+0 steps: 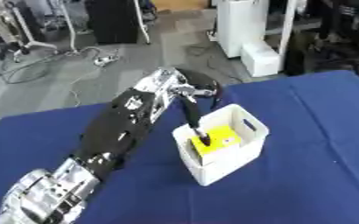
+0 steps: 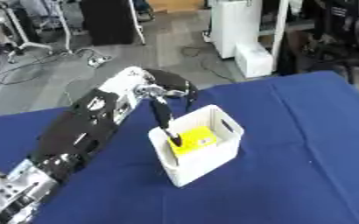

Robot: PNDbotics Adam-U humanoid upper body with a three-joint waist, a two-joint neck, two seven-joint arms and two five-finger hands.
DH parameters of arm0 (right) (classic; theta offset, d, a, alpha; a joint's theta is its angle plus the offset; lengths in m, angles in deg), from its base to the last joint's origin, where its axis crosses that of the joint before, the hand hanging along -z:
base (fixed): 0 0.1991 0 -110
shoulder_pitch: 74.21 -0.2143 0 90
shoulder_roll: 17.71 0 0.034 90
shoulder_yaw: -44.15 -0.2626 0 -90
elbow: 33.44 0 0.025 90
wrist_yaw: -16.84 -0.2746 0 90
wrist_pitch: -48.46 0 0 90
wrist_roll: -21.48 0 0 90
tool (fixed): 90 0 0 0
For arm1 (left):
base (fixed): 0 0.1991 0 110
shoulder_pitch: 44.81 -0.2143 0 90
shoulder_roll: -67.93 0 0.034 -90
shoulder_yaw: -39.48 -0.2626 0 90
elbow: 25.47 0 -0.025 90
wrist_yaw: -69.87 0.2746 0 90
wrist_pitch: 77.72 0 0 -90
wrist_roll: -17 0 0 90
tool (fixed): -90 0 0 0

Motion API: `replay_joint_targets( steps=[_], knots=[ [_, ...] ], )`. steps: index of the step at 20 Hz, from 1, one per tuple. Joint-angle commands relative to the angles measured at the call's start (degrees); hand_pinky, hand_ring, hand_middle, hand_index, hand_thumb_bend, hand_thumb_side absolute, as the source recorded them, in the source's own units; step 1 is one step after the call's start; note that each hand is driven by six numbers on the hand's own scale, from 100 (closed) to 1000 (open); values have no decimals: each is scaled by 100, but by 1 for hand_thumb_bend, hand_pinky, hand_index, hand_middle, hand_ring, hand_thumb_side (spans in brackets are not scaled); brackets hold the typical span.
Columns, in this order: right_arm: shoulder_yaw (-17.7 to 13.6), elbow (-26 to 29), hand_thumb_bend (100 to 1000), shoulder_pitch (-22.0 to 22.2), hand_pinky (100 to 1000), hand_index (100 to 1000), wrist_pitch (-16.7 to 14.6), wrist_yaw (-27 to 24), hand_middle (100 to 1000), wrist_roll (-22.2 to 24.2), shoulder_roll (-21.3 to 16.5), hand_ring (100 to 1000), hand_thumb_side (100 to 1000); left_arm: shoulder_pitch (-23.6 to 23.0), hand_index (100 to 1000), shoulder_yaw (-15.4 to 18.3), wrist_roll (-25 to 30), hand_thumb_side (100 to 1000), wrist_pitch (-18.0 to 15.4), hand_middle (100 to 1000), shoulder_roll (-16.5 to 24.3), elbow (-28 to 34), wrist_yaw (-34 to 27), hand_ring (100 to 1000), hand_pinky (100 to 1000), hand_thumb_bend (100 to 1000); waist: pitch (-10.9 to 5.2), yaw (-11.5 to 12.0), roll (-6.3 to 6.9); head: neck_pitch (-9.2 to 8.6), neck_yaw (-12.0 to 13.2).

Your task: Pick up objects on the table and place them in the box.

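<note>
A white plastic box (image 1: 230, 162) with a handle slot stands in the middle of the blue table (image 1: 320, 175). Inside it lies a flat yellow object (image 1: 224, 139) with a small mark on top. My left arm comes in from the lower left, and its hand (image 1: 181, 89) hovers above the box's far left rim. One straight black finger (image 1: 191, 116) points down into the box, its tip touching the yellow object's left edge. The other fingers arch over behind the rim and hold nothing. The right hand shows in neither view.
The blue cloth has a fold line running down its right side. Beyond the table's far edge lies grey floor with cables, a white cabinet (image 1: 248, 30) and black equipment (image 1: 114, 19).
</note>
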Motion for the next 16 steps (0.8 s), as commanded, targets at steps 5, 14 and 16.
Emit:
replay_joint_targets(
  steps=[5,14,16],
  knots=[
    [-55,74,100,20,100,320,-41,95,152,34,-168,216,1000,-101,757,171,-990,658,275,912,304,883,-719,863,879,694,-38,113,-54,-158,-6],
    [-111,74,100,355,100,318,-231,373,151,106,-122,216,1000,-1069,788,317,-1807,515,1765,907,679,3460,-1933,806,785,714,-15,440,-143,-77,-72],
    [-110,74,100,467,100,318,-285,477,151,148,-87,216,1000,-1431,785,429,-2075,454,2177,895,564,4127,-1939,781,752,723,-4,522,-182,-10,-53]
  ],
)
